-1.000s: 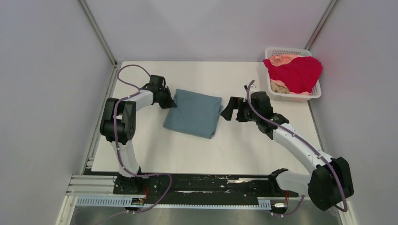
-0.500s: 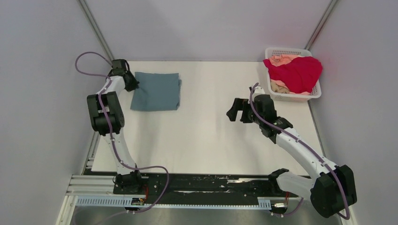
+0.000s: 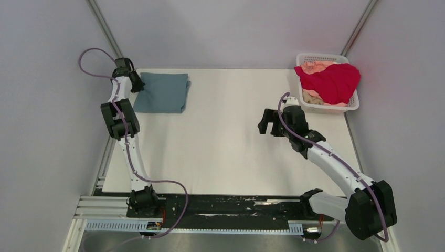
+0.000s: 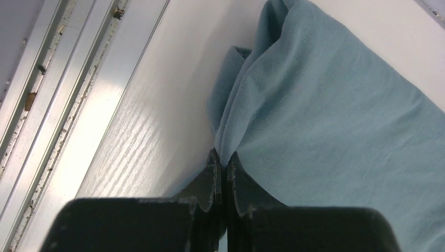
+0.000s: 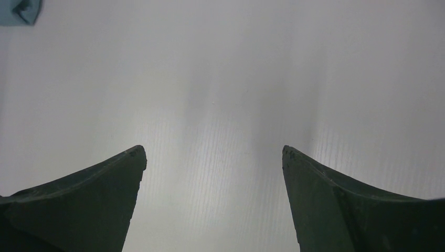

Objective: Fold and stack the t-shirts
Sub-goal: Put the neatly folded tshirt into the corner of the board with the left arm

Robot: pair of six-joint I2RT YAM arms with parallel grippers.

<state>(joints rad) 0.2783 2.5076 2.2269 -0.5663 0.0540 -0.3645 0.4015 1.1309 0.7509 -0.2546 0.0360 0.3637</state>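
Observation:
A folded teal blue-grey t-shirt (image 3: 162, 93) lies flat at the table's far left corner. My left gripper (image 3: 137, 84) is shut on its left edge; in the left wrist view the cloth (image 4: 336, 115) bunches into the closed tips of that gripper (image 4: 225, 159). A crimson t-shirt (image 3: 331, 81) is heaped over a pale peach one (image 3: 315, 66) in the basket. My right gripper (image 3: 265, 122) hangs open over bare table right of centre, nothing between its fingers (image 5: 126, 168).
The white lattice basket (image 3: 351, 106) stands at the far right corner. Metal rails (image 4: 47, 100) run along the table's left edge, close beside the teal shirt. White enclosure walls stand on three sides. A corner of teal cloth (image 5: 18, 11) shows far off in the right wrist view.
My left gripper dragged the folded teal shirt from the middle of the table to the far left corner. The right gripper drew back slightly to the right, still open.

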